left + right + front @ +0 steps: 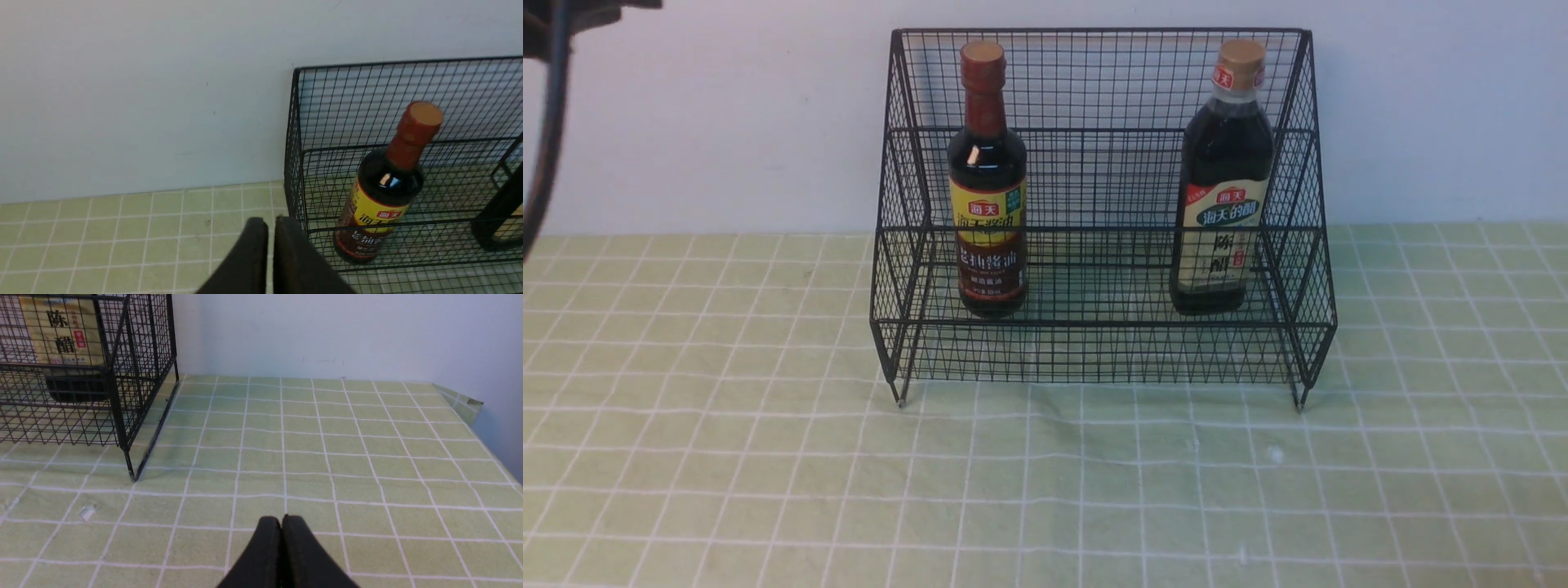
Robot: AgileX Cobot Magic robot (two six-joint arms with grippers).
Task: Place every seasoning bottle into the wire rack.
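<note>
Bottles [987, 180] [1223, 180] stand inside the wire rack [1098, 347], apart from both pressed-together pincers [270, 224] [281, 522].

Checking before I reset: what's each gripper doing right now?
Left gripper: shut, holding nothing.
Right gripper: shut, holding nothing.
</note>
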